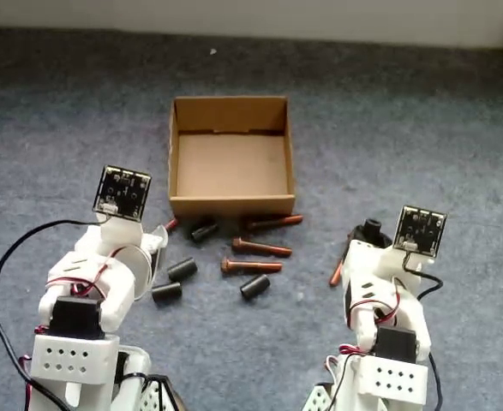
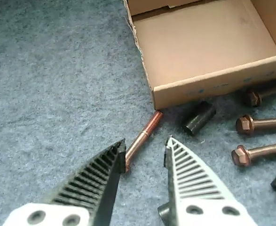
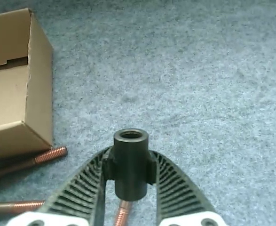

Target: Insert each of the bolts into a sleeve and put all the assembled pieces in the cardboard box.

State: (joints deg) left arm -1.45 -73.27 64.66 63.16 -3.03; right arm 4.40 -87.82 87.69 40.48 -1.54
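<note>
Assembly looks to be the step in hand. The right gripper [image 3: 129, 159] is clamped on a short black cylindrical sleeve [image 3: 130, 140], held upright with its bore facing up, over the near-right part of the grey-blue carpet [image 2: 58, 70]. The left gripper [image 2: 145, 143] hangs part open and holds nothing. It is above a copper-coloured threaded bolt [image 2: 149, 125] lying just off the front-left corner of the empty brown cardboard box [image 2: 213, 84]. The bolt's shank runs between the jaws and its head end is hidden. Next, the left gripper probably needs to descend, close on the shank, lift it, and line the threaded tip up with the sleeve's bore.
</note>
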